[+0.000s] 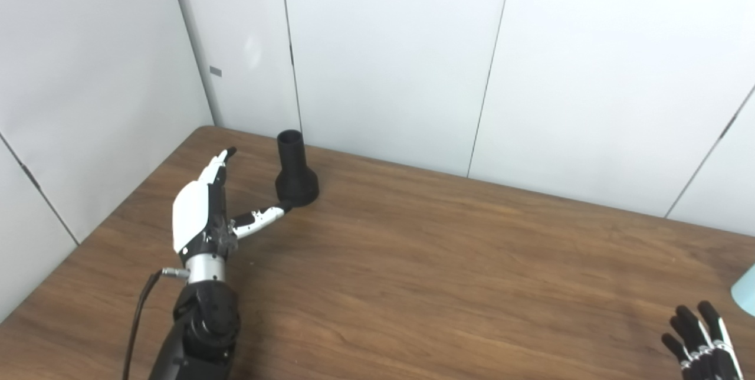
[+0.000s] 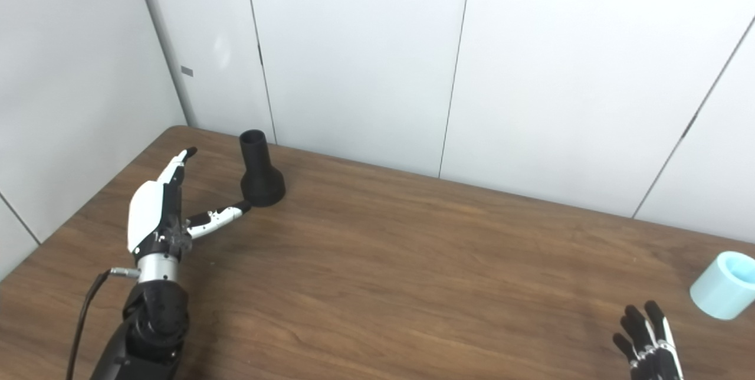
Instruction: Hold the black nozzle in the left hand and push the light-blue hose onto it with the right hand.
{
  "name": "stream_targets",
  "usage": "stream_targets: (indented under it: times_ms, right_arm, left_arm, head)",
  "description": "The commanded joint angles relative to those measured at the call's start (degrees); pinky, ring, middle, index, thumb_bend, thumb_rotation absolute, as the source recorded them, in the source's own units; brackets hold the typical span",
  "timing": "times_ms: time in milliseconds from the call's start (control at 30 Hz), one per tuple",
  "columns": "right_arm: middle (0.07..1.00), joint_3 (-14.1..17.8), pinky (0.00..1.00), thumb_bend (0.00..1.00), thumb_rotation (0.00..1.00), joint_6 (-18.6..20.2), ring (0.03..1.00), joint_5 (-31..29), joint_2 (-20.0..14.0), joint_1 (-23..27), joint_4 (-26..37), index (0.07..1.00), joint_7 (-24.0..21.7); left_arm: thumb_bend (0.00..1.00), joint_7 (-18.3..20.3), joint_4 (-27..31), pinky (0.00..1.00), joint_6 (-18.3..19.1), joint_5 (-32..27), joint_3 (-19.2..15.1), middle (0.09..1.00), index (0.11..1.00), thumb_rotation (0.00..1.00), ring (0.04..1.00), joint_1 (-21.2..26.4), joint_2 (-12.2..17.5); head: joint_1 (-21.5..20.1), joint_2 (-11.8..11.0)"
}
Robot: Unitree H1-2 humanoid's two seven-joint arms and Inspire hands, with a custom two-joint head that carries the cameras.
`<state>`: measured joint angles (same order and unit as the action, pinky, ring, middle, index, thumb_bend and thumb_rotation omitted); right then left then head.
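Left hand; upright flared black nozzle

Wooden table with dark brown grain running along its length; its far left corner sits in the angle where two walls meet. White wall panels stand behind the far edge, divided by thin dark vertical seams. A small grey rectangular tag is fixed to the panel nearest the corner.
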<state>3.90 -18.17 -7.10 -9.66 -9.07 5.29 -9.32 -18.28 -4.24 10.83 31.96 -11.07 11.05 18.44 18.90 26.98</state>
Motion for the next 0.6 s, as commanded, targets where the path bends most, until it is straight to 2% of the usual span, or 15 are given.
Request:
stream_targets:
  times_ms: [0, 67, 167, 300, 367, 433, 567]
  right_arm:
    - [0.963, -1.09, 0.92, 0.73, 1.00, 0.68, 0.963, -0.41, 1.65, -3.52, -5.68, 1.000, 0.04]
    - [0.956, -1.03, 0.90, 0.74, 0.99, 0.72, 0.948, -0.60, 1.78, -3.48, -5.71, 1.000, 0.07]
    - [0.959, -1.18, 0.90, 0.74, 0.99, 0.76, 0.949, -0.29, 1.57, -3.41, -5.69, 1.000, -0.10]
    - [0.953, -1.20, 0.90, 0.74, 1.00, 0.94, 0.959, 0.38, 1.54, -3.58, -5.24, 1.000, 0.19]
    - [0.949, -1.13, 0.89, 0.74, 1.00, 0.93, 0.948, 0.16, 1.65, -3.61, -5.18, 1.000, 0.15]
    - [0.944, -1.10, 0.87, 0.73, 0.99, 1.02, 0.931, 0.10, 1.73, -3.62, -5.08, 0.998, 0.17]
    - [0.936, -1.01, 0.87, 0.76, 1.00, 1.61, 0.939, 1.29, 1.98, -3.80, -4.58, 1.000, 0.82]
  left_arm:
    - [0.94, -2.12, -1.45, 0.93, -0.35, 2.18, 0.76, 0.917, 0.896, 0.38, 0.922, 3.81, 1.93]
    - [0.95, -2.27, -3.82, 0.95, 0.02, 2.71, 1.45, 0.914, 0.889, 0.38, 0.928, 4.99, 2.88]
    - [0.96, -1.83, -6.80, 0.92, 1.02, 4.05, 3.01, 0.901, 0.875, 0.41, 0.912, 6.91, 4.56]
    - [0.96, 1.18, -9.15, 0.95, 4.30, 4.29, 5.16, 0.921, 0.871, 0.44, 0.937, 9.62, 6.31]
    - [0.96, 2.77, -9.86, 0.97, 5.73, 3.68, 5.93, 0.939, 0.874, 0.46, 0.960, 10.81, 6.73]
    - [0.95, 3.81, -10.45, 0.93, 6.42, 2.94, 6.39, 0.911, 0.862, 0.48, 0.937, 11.76, 6.86]
    - [0.97, 4.88, -13.61, 0.95, 6.59, 2.75, 7.83, 0.890, 0.845, 0.52, 0.923, 13.92, 7.59]
  head:
    - [0.07, 0.08]
    - [0.07, 0.08]
    - [-0.05, 0.34]
    - [0.05, 0.47]
    - [0.36, 0.77]
    - [0.40, 0.84]
    - [0.16, 1.14]
